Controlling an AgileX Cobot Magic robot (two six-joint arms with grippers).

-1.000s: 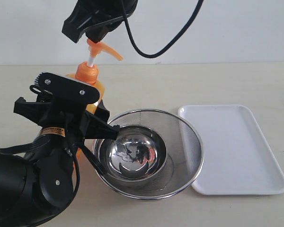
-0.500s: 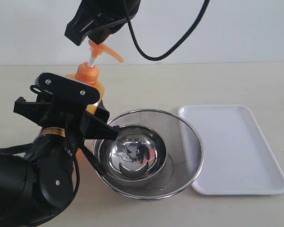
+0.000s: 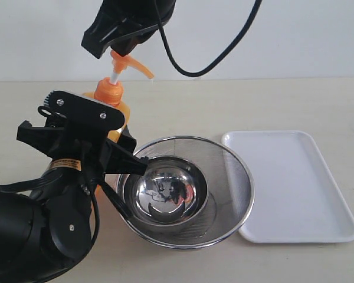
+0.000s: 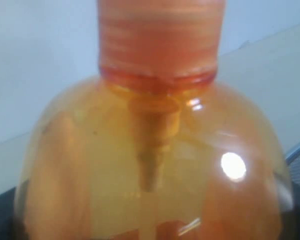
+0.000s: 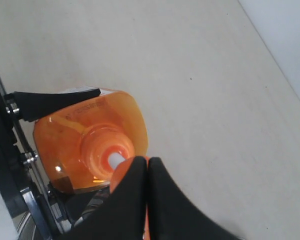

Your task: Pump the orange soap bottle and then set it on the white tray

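The orange soap bottle (image 3: 111, 93) stands upright at the left, its lower body hidden behind my left arm. My left gripper (image 3: 110, 138) is shut on the bottle's body; in the left wrist view the translucent orange shoulder (image 4: 150, 165) fills the picture. My right gripper (image 3: 115, 46) is shut and sits on top of the orange pump head (image 3: 130, 63), with the white stem (image 3: 114, 75) showing below. From the right wrist view, the closed fingertips (image 5: 147, 161) cover the pump head above the bottle (image 5: 90, 135). The white tray (image 3: 286, 183) lies flat at the right.
A round steel mesh strainer (image 3: 230, 171) holding a steel bowl (image 3: 165, 191) stands between the bottle and the tray, touching the tray's left edge. A black cable (image 3: 206, 56) hangs from the right arm. A pale wall rises behind the table.
The right gripper and the pump head shifted slightly to the right early on; since then nothing has moved. The left gripper holds the bottle still.
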